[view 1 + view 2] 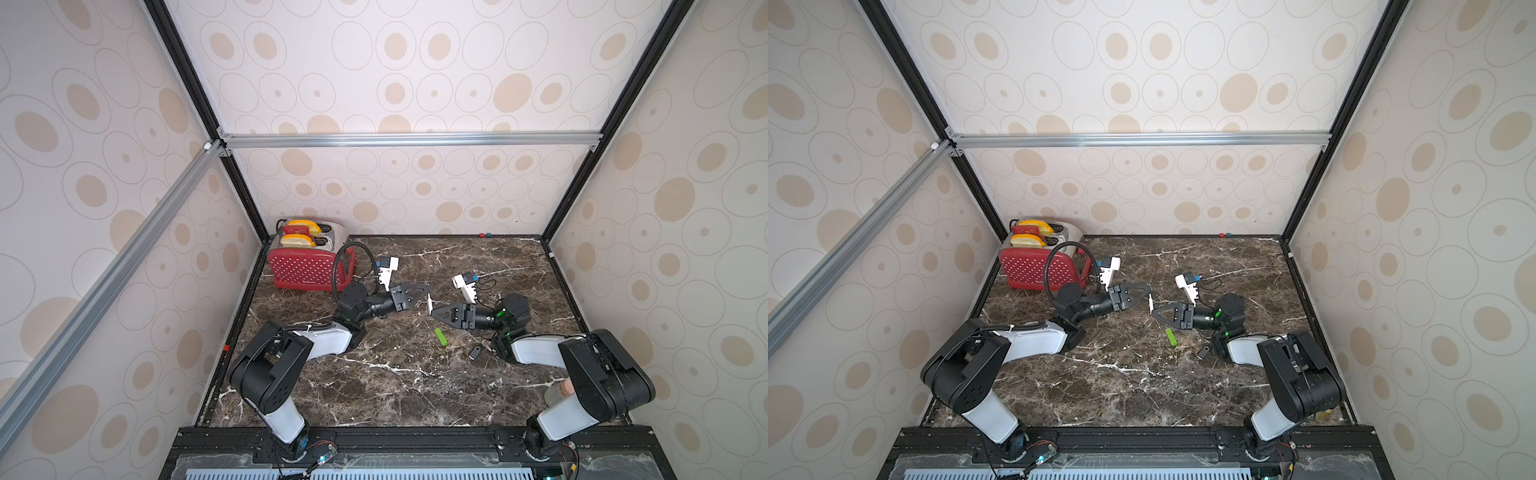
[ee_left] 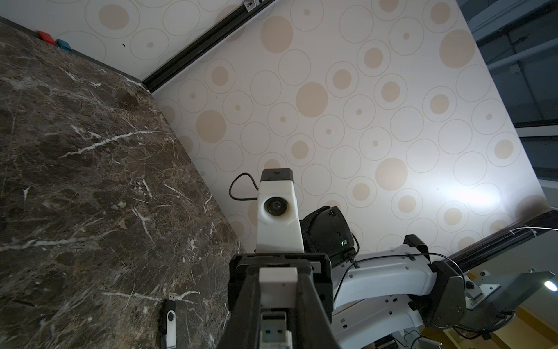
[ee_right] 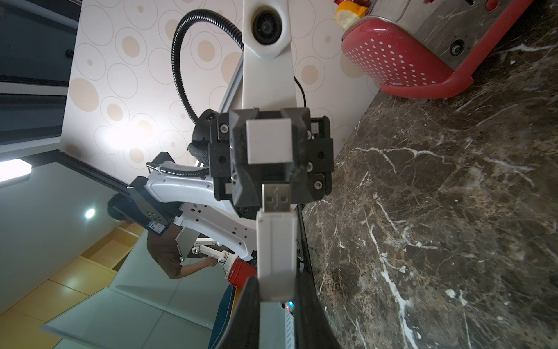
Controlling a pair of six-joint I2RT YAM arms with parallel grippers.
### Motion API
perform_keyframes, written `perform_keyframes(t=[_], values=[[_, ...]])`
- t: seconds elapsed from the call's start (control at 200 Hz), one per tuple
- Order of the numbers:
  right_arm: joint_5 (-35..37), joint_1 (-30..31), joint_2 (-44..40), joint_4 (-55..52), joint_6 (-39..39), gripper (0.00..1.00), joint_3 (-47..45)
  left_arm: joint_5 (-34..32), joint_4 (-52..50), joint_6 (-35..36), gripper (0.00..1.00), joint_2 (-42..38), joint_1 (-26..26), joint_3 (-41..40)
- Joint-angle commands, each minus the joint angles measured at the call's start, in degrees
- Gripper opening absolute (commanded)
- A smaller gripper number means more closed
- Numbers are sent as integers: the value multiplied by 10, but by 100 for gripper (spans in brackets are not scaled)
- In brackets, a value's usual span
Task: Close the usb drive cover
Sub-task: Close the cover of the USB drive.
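Observation:
Both grippers meet tip to tip above the middle of the marble table. My right gripper [image 3: 276, 290] is shut on the body of a white usb drive [image 3: 276, 244]. The drive's bare metal plug [image 3: 276, 198] points at the white cover [image 3: 268, 140]. My left gripper [image 2: 278, 290] is shut on that cover [image 2: 277, 284]. The plug [image 2: 273, 324] sits just short of the cover's mouth, with a small gap between them. In both top views the left gripper [image 1: 428, 296] and right gripper [image 1: 431, 311] nearly touch, and the white parts show only as slivers.
A red toaster [image 1: 307, 268] holding bread slices stands at the back left, behind the left arm. A green drive [image 1: 441, 336] and a black swivel drive [image 1: 475, 352] lie on the marble near the right arm. Enclosure walls and frame posts bound the table.

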Motion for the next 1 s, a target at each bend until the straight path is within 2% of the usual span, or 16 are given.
perform_keyframes(t=[0.0,0.997], values=[[-5,-6,-13,8,-8,0,10,13,23,13,0,-6,-7,2],[10,-24,-11,45,23,0,11,18,14,29,0,-12,-21,-3]])
